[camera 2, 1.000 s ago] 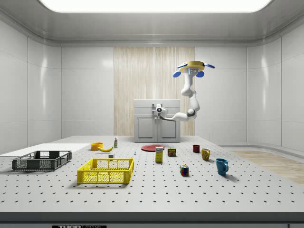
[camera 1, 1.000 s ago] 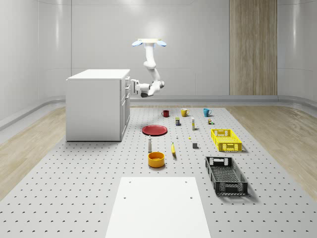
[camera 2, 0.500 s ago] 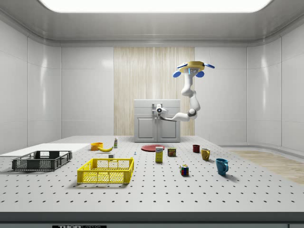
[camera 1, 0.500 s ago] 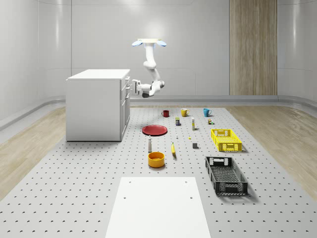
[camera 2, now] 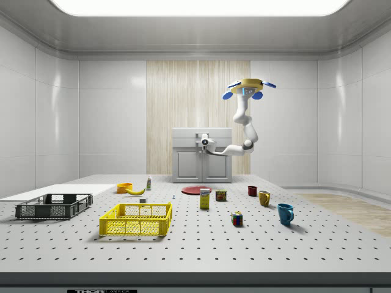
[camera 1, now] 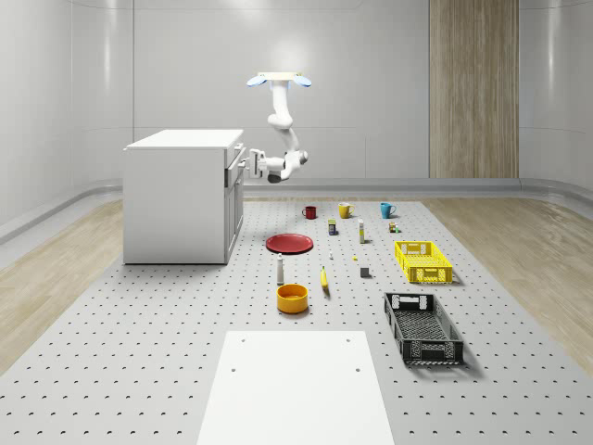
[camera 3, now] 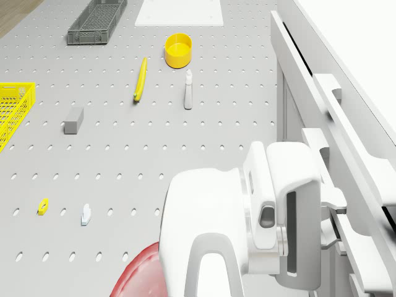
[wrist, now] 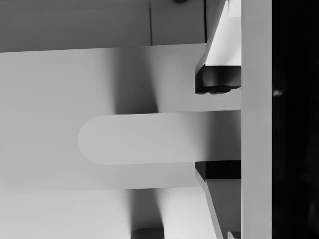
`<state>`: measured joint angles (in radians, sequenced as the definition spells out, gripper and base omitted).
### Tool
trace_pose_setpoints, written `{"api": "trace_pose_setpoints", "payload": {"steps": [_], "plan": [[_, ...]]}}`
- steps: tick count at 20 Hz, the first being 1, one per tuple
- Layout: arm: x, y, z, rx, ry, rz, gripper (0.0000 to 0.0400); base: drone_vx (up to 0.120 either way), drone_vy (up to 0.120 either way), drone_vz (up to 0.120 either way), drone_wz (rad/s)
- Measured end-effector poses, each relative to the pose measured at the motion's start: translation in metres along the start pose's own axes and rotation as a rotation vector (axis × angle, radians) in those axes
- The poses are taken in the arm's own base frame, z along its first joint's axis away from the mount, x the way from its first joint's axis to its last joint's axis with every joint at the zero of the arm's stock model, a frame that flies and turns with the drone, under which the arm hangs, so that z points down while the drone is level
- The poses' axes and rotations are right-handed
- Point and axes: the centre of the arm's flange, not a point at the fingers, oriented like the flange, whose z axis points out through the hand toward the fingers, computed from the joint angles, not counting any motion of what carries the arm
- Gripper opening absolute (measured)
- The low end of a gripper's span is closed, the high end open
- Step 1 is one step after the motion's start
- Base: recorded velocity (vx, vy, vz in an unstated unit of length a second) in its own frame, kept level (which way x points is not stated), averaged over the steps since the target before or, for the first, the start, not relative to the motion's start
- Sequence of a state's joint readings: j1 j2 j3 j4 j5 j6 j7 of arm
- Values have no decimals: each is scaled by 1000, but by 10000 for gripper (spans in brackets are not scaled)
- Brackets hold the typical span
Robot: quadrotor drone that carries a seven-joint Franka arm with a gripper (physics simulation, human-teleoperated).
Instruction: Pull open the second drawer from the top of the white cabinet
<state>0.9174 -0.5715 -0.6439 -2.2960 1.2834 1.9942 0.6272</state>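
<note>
At the drawer face of the white cabinet (camera 1: pixel 176 199), near its top edge, my gripper (camera 1: pixel 246 164) reaches in level from the bent arm. My drone (camera 1: pixel 279 81) hovers in the air beside that face, higher than the cabinet's top.

The wrist view gives what the far cameras cannot. A rounded white handle (wrist: pixel 144 138) runs between my two dark pads (wrist: pixel 217 80). One pad is touching the bar's edge and the other stands a little apart from it. My fingers are therefore spread around the handle, not clamped on it.

The drone view shows the stepped drawer fronts running along the cabinet's side, with my gripper (camera 3: pixel 331 207) against them. I cannot tell from any view whether this handle belongs to the second drawer. The side view sets the gripper (camera 2: pixel 204 141) before the upper part of the cabinet (camera 2: pixel 201 165).

Below me lies a grey pegboard floor (camera 1: pixel 139 352). A red plate (camera 1: pixel 289 243) sits near the cabinet's front corner. A yellow bowl (camera 1: pixel 292 298), a banana (camera 3: pixel 141 79) and a small bottle (camera 3: pixel 188 90) lie further out. A yellow crate (camera 1: pixel 422 261) and a black crate (camera 1: pixel 422 327) sit towards the whole-scene view's right edge. A white sheet (camera 1: pixel 296 389) lies at the near edge. The walls are pale and glossy, with one wood panel (camera 1: pixel 473 88).
</note>
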Motion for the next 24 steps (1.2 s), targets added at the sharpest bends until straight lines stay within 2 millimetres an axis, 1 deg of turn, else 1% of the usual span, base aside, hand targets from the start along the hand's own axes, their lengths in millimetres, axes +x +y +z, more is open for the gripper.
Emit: {"api": "trace_pose_setpoints", "payload": {"steps": [1, 2, 3, 4, 6, 8, 10, 11, 12, 13, 15, 16, 17, 20, 24], "plan": [[-7, -3, -5, -11, 11, 17, 300, 0, 0, 0, 0], [-12, -5, -8, -19, 17, 38, 343, 0, 0, 0, 0], [-15, -6, -12, -26, 23, 31, 374, 0, 0, 0, 0], [-11, -4, -12, -19, 19, 13, 332, 0, 0, 0, 0], [-3, 0, -13, -5, 8, -15, 263, 0, 0, 0, 0], [2, 3, -15, 6, -1, -34, 214, 0, 0, 0, 0], [6, 5, -16, 15, -8, -48, 182, 0, 0, 0, 0], [7, 6, -18, 18, -10, -52, 171, 0, 0, 0, 0], [6, 4, -21, 16, -10, -23, 193, 0, 0, 0, 0], [6, 5, -24, 15, -9, -34, 189, 0, 0, 0, 0], [8, 6, -29, 20, -13, -47, 167, 0, 0, 0, 0], [9, 7, -32, 22, -15, -40, 161, 0, 0, 0, 0], [12, 9, -35, 22, -13, -69, 160, 0, 0, 0, 0], [13, 10, -45, 30, -20, -78, 128, 0, 0, 0, 0], [14, 10, -59, 33, -23, -76, 126, 0, 0, 0, 0]]}}
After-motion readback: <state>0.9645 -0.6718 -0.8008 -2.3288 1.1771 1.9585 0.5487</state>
